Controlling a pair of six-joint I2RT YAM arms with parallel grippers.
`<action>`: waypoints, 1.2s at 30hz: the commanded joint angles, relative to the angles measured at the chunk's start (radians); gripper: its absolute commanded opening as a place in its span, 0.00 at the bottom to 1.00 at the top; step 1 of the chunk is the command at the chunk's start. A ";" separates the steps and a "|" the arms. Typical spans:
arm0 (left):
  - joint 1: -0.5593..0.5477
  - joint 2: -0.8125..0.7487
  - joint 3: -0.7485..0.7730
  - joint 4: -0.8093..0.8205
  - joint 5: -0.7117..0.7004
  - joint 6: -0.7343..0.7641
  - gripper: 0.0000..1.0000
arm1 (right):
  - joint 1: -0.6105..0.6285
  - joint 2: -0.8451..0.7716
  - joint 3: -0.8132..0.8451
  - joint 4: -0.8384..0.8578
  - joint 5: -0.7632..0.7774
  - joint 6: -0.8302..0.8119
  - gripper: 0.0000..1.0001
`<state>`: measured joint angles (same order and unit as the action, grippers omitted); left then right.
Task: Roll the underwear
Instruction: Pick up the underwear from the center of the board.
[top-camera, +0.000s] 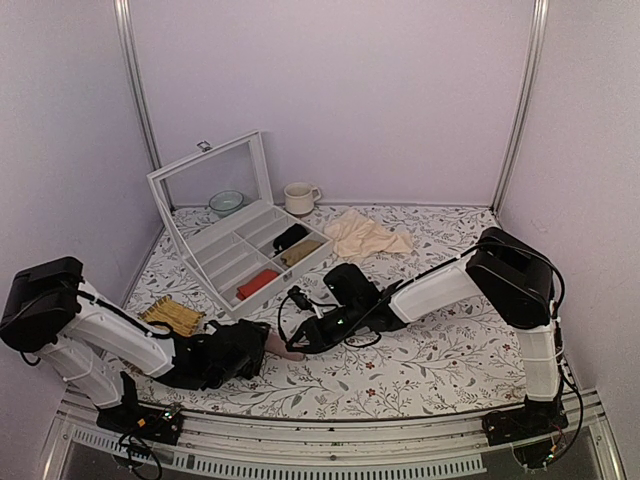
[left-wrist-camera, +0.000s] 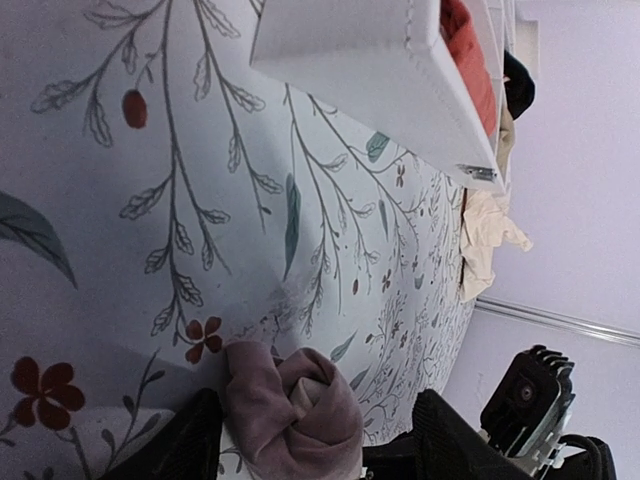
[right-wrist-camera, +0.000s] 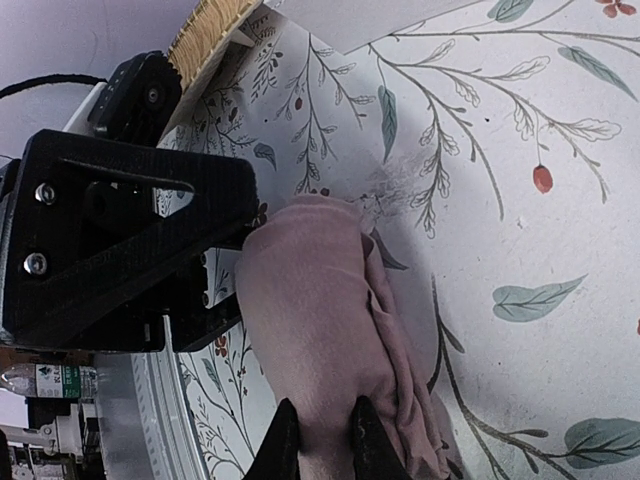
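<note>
With the underwear (right-wrist-camera: 320, 320) rolled, apparently fully, at near left, the right gripper (right-wrist-camera: 322, 442) pinches one end and the left gripper (left-wrist-camera: 312, 445) stands open astride it; next, close the left gripper on the roll.

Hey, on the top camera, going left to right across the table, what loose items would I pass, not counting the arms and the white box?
woven mat → teal bowl → cream mug → beige cloth. The underwear lines up with the mug, so I leave it out.
</note>
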<state>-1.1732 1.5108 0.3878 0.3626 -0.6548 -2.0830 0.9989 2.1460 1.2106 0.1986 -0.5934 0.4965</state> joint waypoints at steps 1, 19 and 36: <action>-0.007 0.017 0.034 0.022 0.009 0.015 0.65 | 0.036 0.102 -0.080 -0.282 0.068 -0.012 0.00; -0.076 -0.034 0.052 -0.121 0.125 -0.070 0.62 | 0.035 0.106 -0.068 -0.284 0.071 -0.008 0.00; -0.032 0.080 0.035 0.027 0.105 -0.082 0.64 | 0.035 0.093 -0.077 -0.281 0.062 -0.012 0.00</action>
<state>-1.2232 1.5555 0.4294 0.3981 -0.5575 -2.0960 0.9993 2.1460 1.2106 0.1986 -0.5926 0.4961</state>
